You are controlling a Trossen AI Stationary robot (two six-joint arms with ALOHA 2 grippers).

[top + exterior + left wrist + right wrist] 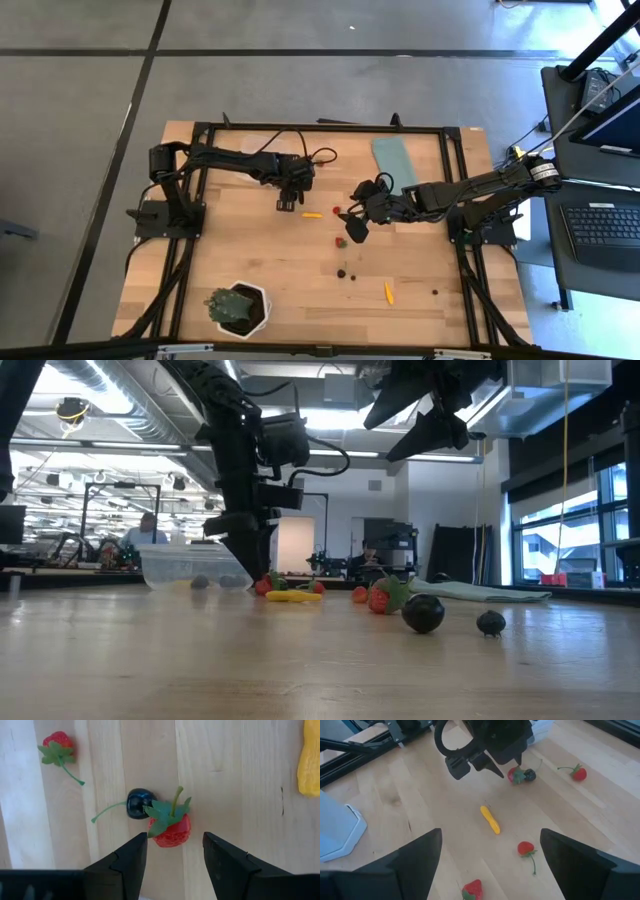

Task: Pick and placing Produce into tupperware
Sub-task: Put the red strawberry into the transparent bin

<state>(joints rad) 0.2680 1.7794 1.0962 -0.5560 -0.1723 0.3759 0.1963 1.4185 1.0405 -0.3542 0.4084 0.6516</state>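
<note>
My left gripper [287, 203] points down at the table, open. In the left wrist view its fingers [175, 852] stand either side of a red strawberry piece [170, 829] without touching it. A dark cherry piece [138, 803] lies against that strawberry. In the low view my left gripper [255, 568] hangs just in front of the clear tub [185, 565], which stands on the table near the far edge [260, 143]. My right gripper [352, 228] is open and empty, raised above the table [430, 420]. More produce lies scattered: a yellow piece [312, 214] and a red one [337, 211].
A flat teal cloth [393, 160] lies near the far edge. A green plant in a white pot [237, 308] stands near the front edge. Loose pieces lie mid-table: a red-green one [341, 241], dark ones [341, 272], an orange one [389, 292]. A black frame [320, 128] borders the table.
</note>
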